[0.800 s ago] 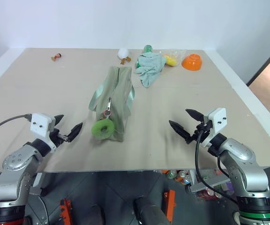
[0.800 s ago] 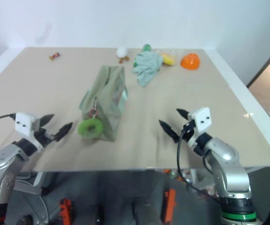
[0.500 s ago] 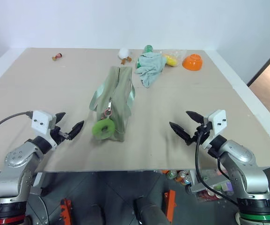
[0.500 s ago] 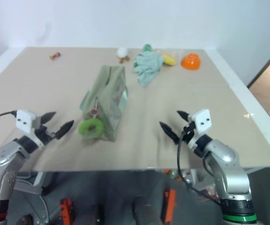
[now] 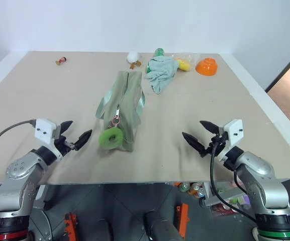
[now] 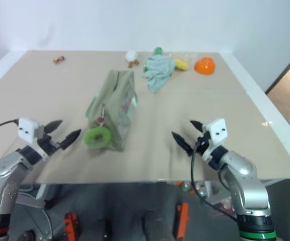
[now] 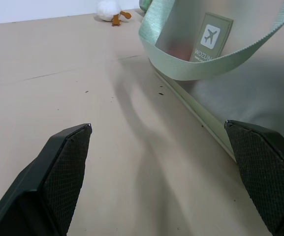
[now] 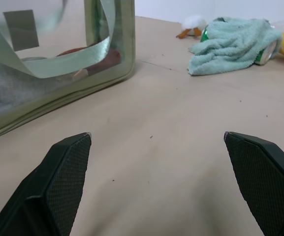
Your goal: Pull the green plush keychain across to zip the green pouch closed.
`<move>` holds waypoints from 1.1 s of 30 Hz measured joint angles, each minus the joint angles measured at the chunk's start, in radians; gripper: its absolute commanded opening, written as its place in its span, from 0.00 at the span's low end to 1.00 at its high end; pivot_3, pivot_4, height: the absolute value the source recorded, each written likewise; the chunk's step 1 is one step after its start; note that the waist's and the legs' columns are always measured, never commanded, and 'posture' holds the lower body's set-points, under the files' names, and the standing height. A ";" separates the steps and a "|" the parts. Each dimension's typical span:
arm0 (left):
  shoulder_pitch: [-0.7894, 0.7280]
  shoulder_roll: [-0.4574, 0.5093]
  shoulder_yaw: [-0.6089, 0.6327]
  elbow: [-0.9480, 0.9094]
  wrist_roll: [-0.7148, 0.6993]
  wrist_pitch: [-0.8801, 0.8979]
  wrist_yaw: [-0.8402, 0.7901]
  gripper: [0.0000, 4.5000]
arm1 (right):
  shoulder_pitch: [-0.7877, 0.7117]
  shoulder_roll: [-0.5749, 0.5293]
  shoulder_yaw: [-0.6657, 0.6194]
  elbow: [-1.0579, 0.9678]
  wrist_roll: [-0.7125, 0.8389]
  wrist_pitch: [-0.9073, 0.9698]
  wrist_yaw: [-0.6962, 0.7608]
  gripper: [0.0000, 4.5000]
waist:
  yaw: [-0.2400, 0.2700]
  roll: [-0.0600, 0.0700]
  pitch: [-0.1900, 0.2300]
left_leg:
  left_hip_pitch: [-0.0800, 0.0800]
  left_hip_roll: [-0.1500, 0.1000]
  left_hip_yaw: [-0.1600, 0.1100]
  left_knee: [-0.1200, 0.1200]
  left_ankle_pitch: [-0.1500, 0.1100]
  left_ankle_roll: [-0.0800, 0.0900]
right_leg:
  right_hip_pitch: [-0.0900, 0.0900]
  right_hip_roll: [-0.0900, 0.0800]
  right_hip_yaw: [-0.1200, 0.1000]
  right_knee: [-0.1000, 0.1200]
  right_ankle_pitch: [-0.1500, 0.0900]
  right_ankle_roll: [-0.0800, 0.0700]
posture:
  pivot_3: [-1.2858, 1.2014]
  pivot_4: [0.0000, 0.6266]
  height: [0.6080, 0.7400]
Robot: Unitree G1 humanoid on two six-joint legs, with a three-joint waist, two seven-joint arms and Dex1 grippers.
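- The left gripper (image 5: 76,134) hangs over the near part of the table (image 5: 44,95), off the left side of the green pouch (image 5: 126,103), fingers spread wide and holding nothing; it points toward the pouch without touching it.
- The right gripper (image 5: 198,134) hangs off the pouch's right side, well apart from it, its fingers likewise splayed and empty, aimed back toward the pouch.
- The green pouch lies lengthwise in the middle of the table between the two grippers, its zipper running along the top ridge from the near end to the far end.
- The green plush keychain (image 5: 110,137) hangs at the pouch's near end, against its front face, on the zipper pull; a small reddish charm (image 5: 116,121) sits just above it on the zipper line.
- In the left wrist view a pale green strap (image 7: 191,69) loops over the pouch's clear side panel, which bears a square label (image 7: 210,37) with a plane mark.
- Beyond the pouch's far end lie a white toy duck (image 5: 132,57), a pale mint cloth (image 5: 161,72) just right of it, a green bottle top (image 5: 158,51) behind the cloth, something yellow (image 5: 184,64) and an orange bowl (image 5: 206,66) further right.
- Far left of the pouch's far end sits a small brown object (image 5: 60,61).
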 measured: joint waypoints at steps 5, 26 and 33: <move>0.029 -0.025 0.016 -0.018 -0.016 -0.004 0.022 1.00 | -0.057 -0.033 0.013 0.034 -0.012 -0.044 0.063 1.00 | 0.000 0.000 0.000 | 0.000 0.000 0.000 0.000 0.000 0.000 | 0.000 0.000 0.000 0.000 0.000 0.000 | 0.52 0.24 0.99; 0.101 0.063 0.083 -0.213 -0.286 0.155 -0.054 1.00 | -1.134 0.087 0.493 1.015 -0.375 -0.998 0.787 1.00 | -0.028 0.002 0.004 | -0.007 0.001 -0.013 -0.001 -0.001 -0.002 | -0.001 -0.004 -0.020 0.000 0.002 -0.007 | 0.52 0.24 0.99; 0.112 0.140 0.089 -0.268 -0.348 0.191 -0.124 1.00 | -1.245 0.108 0.522 1.270 -0.495 -1.216 0.754 1.00 | -0.026 0.004 0.005 | -0.008 0.000 -0.020 -0.001 -0.002 -0.003 | -0.001 -0.006 -0.028 0.001 -0.001 -0.012 | 0.52 0.24 0.99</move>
